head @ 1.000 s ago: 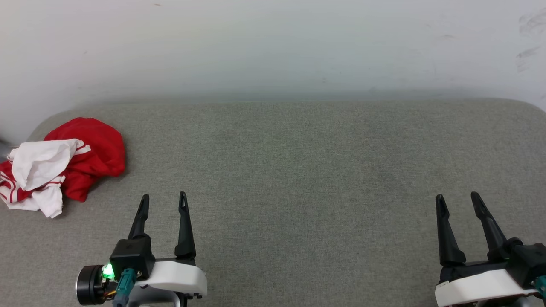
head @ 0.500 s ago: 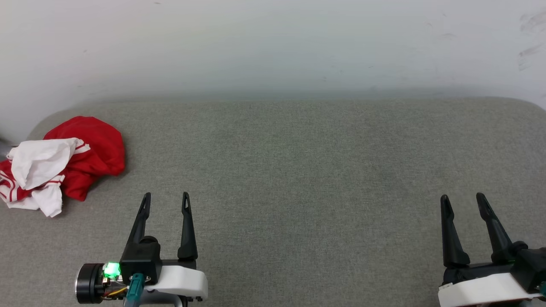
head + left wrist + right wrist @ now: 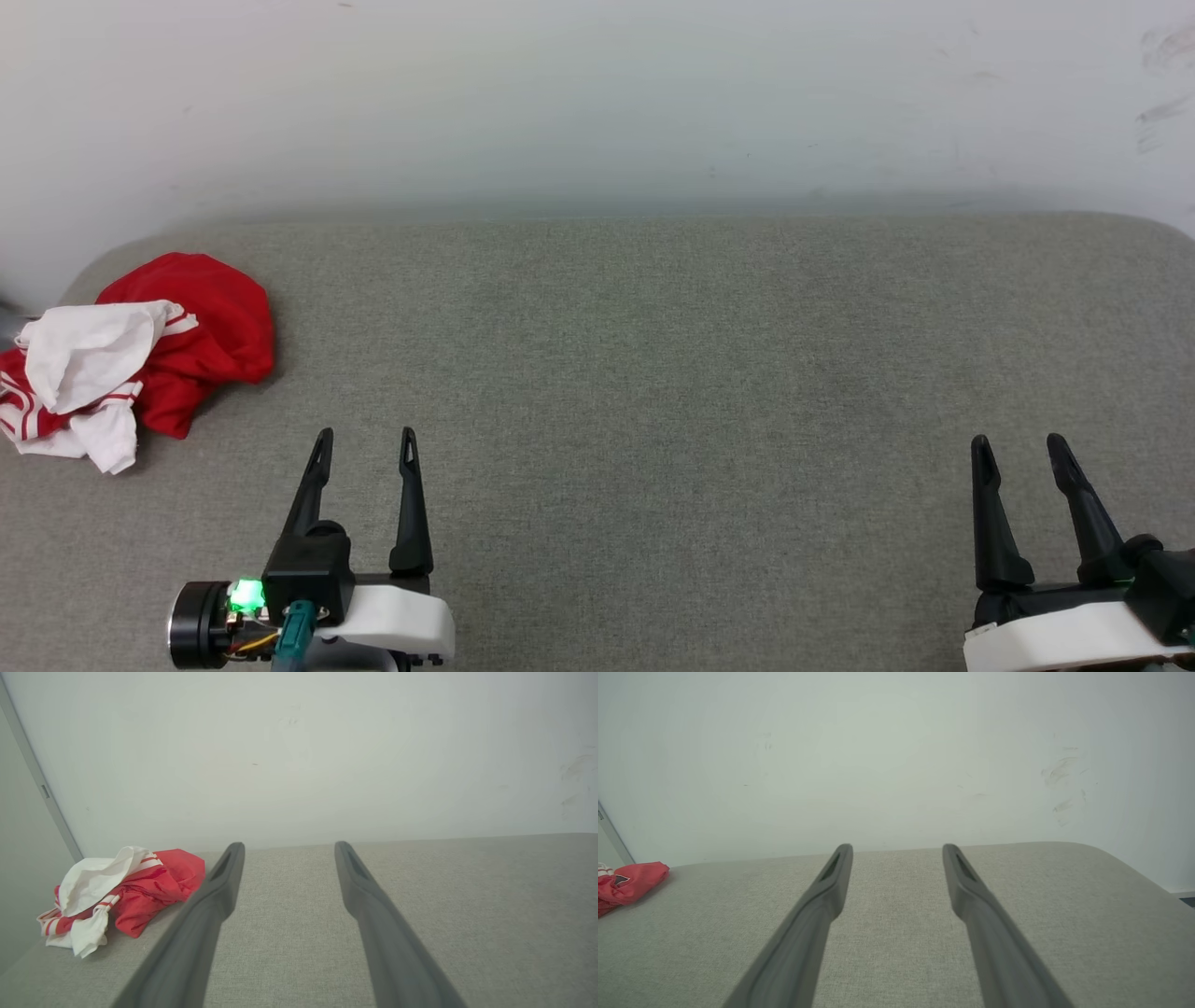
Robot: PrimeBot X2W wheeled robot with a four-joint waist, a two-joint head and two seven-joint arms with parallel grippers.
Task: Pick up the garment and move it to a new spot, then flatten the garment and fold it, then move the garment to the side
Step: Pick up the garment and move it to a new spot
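Pick-up stage, apparently unstarted: left gripper [image 3: 366, 434] and right gripper [image 3: 1018, 441] stand open and empty; next, the left likely reaches far-left for the crumpled garment [image 3: 187, 336].

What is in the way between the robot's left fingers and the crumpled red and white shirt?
Nothing visible. The garment lies bunched up at the far left of the grey surface. The left gripper is open and apart from it, with just bare grey cloth between them.

Grey upholstered surface [image 3: 653, 373]; white wall [image 3: 597, 93]
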